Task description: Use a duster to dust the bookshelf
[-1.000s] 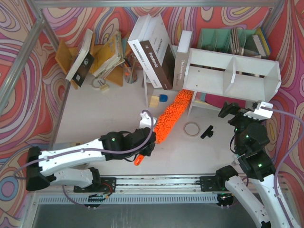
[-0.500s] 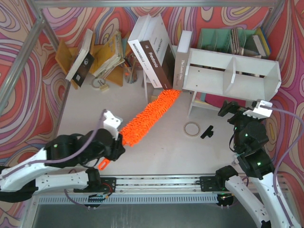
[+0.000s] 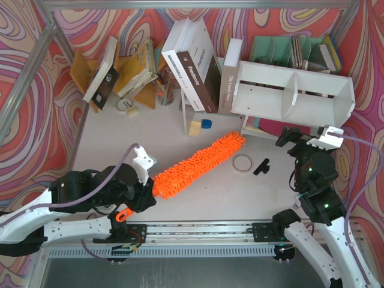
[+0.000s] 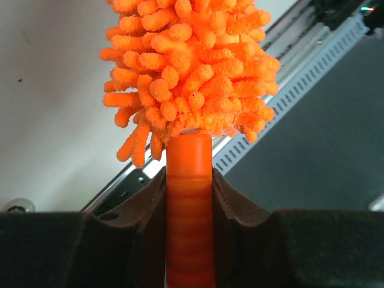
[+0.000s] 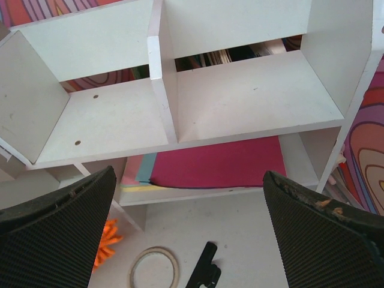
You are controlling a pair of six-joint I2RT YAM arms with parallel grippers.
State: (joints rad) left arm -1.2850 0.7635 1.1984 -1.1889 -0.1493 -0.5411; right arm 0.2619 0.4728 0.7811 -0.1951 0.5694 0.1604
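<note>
A long orange duster [image 3: 198, 162] slants low over the table, its fluffy tip at the lower left corner of the white bookshelf [image 3: 264, 99]; whether they touch is hard to tell. The left gripper [image 3: 139, 195] pinches the slim handle just below the fluffy head. The right gripper [image 3: 307, 143] hovers before the shelf, fingers spread wide and empty, apparently clear of the sweep.

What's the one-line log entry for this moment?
left gripper: shut on duster | duster: tip beside bookshelf left end | right gripper: open, facing bookshelf
</note>
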